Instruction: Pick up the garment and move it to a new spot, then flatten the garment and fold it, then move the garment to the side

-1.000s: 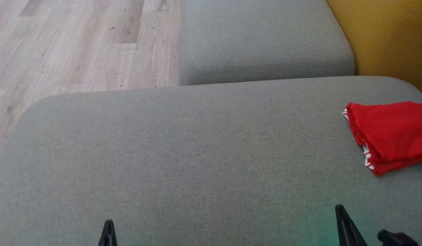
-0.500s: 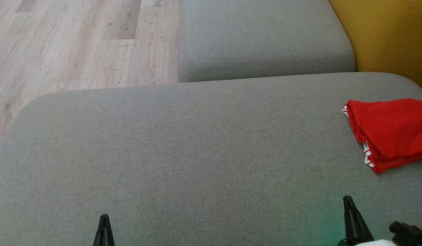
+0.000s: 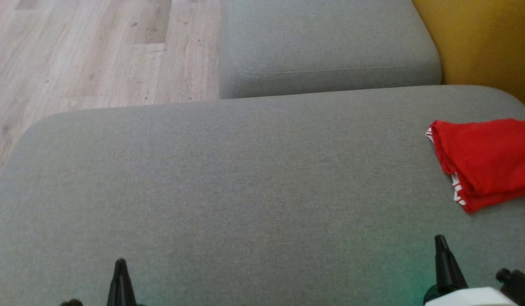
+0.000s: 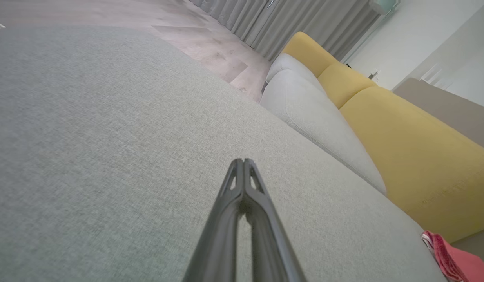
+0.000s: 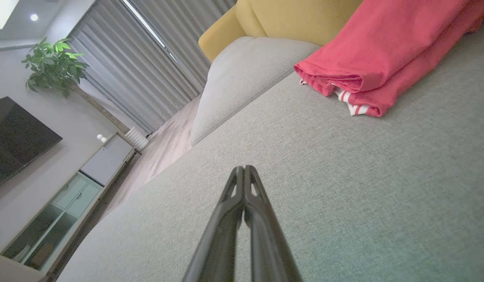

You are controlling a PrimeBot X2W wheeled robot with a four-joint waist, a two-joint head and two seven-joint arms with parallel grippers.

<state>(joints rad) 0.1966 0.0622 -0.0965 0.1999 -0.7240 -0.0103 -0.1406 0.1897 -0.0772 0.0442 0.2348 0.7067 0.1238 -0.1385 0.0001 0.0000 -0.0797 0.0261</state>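
Observation:
The garment [image 3: 487, 159] is red with a white-striped hem and lies folded at the right edge of the grey sofa cushion [image 3: 245, 178]. It also appears in the right wrist view as the garment [image 5: 379, 55], up and to the right of my fingertips, and in the left wrist view as the garment [image 4: 457, 260] at the lower right corner. My left gripper [image 3: 120, 262] is shut and empty near the cushion's front left. My right gripper [image 3: 439, 239] is shut and empty near the front right, short of the garment and apart from it.
A second grey cushion [image 3: 326, 42] sits behind the main one. Yellow sofa backrests [image 3: 479, 38] rise at the right. Wooden floor [image 3: 83, 51] lies beyond the cushion's left and far edges. A dark television [image 5: 14, 133], a low cabinet [image 5: 69, 196], a plant [image 5: 53, 64] and curtains stand farther off.
The whole head picture has shifted, so the camera has moved. Both fingertips now reach slightly higher in that picture, and the white of the right wrist shows at the bottom edge. The garment lies still.

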